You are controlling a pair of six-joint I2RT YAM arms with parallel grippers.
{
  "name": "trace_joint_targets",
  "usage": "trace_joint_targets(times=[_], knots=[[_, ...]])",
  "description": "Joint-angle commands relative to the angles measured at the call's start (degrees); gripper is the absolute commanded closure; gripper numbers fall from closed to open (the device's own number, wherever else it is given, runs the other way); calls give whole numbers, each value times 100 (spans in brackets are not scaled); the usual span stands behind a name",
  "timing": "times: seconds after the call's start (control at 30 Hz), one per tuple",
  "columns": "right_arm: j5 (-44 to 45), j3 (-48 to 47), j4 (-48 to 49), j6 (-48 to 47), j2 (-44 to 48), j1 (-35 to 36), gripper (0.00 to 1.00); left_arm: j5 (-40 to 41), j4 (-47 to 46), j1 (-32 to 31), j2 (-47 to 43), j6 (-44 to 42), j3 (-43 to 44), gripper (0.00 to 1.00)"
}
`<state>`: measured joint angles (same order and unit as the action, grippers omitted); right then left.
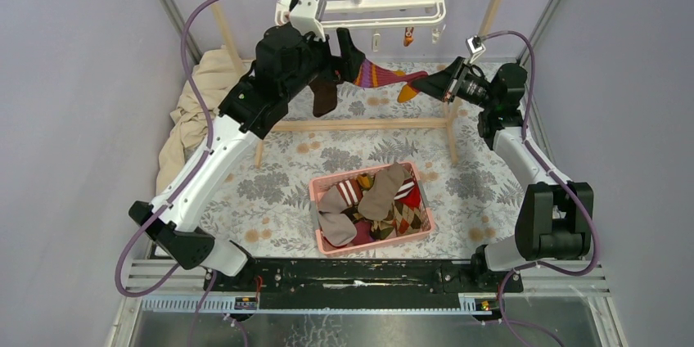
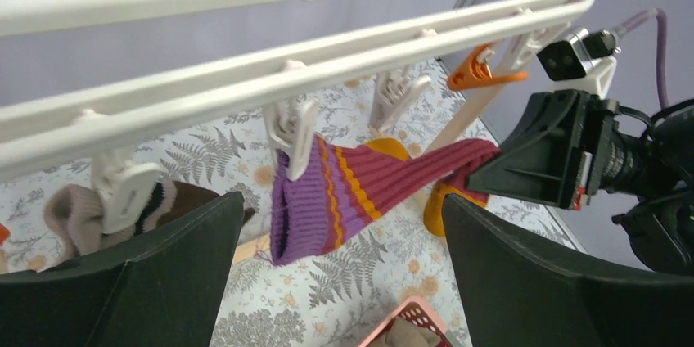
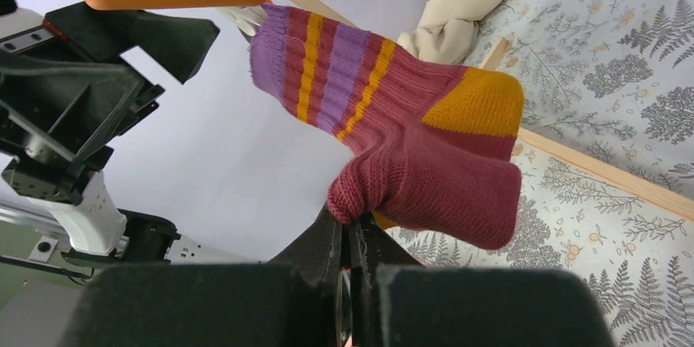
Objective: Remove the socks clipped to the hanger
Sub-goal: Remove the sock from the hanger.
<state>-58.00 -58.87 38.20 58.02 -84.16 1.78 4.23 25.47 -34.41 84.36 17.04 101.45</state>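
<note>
The white hanger [image 1: 360, 5] hangs from the top rail, and its bars fill the upper left wrist view [image 2: 286, 60]. A purple, orange and maroon striped sock [image 1: 383, 75] stretches sideways below it. Its purple cuff [image 2: 299, 200] sits in a white clip [image 2: 292, 130]. My right gripper [image 3: 352, 220] is shut on the maroon foot of this sock [image 3: 425, 183]. My left gripper [image 2: 342, 200] stands wide open just before the cuff, touching nothing. A brown sock [image 2: 78, 208] hangs clipped further left.
An orange clip [image 2: 475, 75] and white clips dangle with nothing in them. A pink basket [image 1: 314, 208] holding several socks sits on the fern-print cloth below. The wooden frame's lower bar [image 1: 360, 124] crosses behind it. A beige cloth [image 1: 192, 110] lies at the left.
</note>
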Motion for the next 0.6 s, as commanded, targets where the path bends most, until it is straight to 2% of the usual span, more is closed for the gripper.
trace_joint_targets(times=[0.0,0.07,0.43,0.57], knots=[[-283,-283,478,245,23,-40,100,-39,-696,207,11,-152,-85,2],[-303,-267,550,296,-1,-43,100,-85,-805,238,21,-165,-150,2],[-316,-274,697,442,-46,-68,100,-361,-984,286,217,-166,-122,25],[-317,-259,780,519,-48,-81,100,-369,-994,286,305,-173,-100,29]])
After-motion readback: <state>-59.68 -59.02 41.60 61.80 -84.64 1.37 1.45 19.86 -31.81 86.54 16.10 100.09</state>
